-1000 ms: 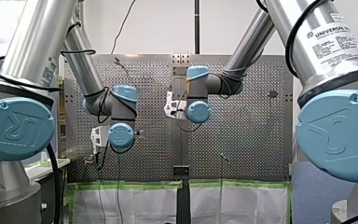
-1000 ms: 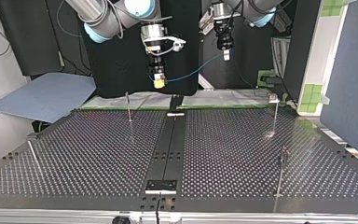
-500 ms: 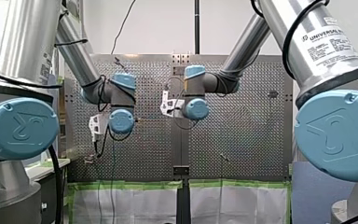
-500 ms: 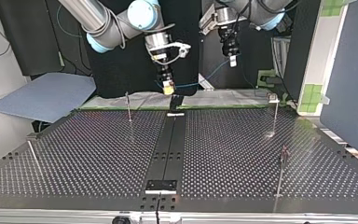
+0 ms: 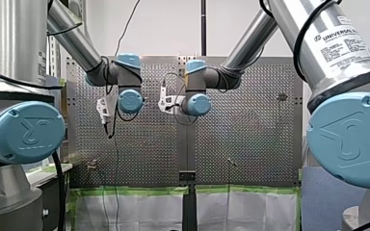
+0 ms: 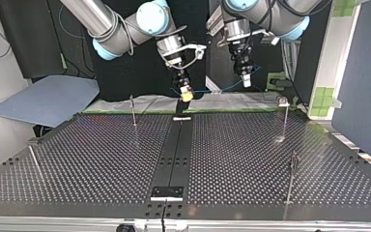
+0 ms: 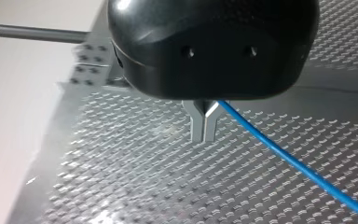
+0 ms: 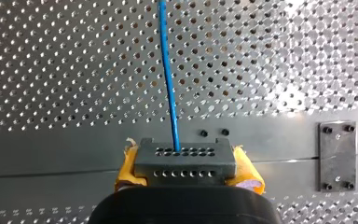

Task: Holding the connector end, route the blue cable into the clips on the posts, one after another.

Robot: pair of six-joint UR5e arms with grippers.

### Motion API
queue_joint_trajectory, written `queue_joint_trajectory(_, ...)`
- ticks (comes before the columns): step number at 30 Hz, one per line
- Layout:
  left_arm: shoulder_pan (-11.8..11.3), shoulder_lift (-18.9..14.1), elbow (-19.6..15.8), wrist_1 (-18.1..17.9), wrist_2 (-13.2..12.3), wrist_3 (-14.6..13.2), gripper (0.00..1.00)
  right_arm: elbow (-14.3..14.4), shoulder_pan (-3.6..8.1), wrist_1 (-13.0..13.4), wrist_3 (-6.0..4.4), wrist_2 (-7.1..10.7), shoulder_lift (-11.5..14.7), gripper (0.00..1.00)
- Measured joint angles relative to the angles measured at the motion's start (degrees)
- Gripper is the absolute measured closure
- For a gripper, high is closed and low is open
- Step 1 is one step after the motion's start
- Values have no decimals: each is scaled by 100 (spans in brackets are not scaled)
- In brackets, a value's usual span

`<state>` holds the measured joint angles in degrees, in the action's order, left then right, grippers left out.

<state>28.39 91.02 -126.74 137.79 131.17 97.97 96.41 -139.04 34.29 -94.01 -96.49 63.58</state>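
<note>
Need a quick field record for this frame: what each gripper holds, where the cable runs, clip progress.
right gripper: yellow pads shut on connector
left gripper: shut on blue cable
cable run: in the air between both grippers, above the table's far edge in the top view
posts: four visible, cable in none of their clips

Two arms out there, my right arm (image 6: 118, 34) and my left arm (image 6: 275, 12), and two grippers, my right gripper (image 6: 187, 96) and my left gripper (image 6: 246, 82), with one blue cable (image 8: 168, 79) and one connector (image 8: 185, 158). On the one table (image 6: 101, 159) that's four posts: first post (image 6: 133, 110) by the edge under the arms, second post (image 6: 285, 118) at that edge's corner, third post (image 6: 292, 181) low in the top view's right half, fourth post (image 6: 34, 162) at its left edge.
</note>
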Motion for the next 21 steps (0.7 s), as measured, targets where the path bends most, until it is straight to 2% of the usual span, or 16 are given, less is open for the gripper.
queue_joint_trajectory(5,-245,-282,215,285,-145,9,99,-242,8,-230,-70,62,1,100)
queue_joint_trajectory(10,-525,-567,276,567,-408,11,99,-491,0,-462,-98,214,2,100)
queue_joint_trajectory(15,-774,-796,281,722,-656,-4,99,-727,-3,-693,-93,256,2,100)
queue_joint_trajectory(21,-1089,-877,283,757,-971,-22,99,-1036,-22,-1002,-48,282,7,100)
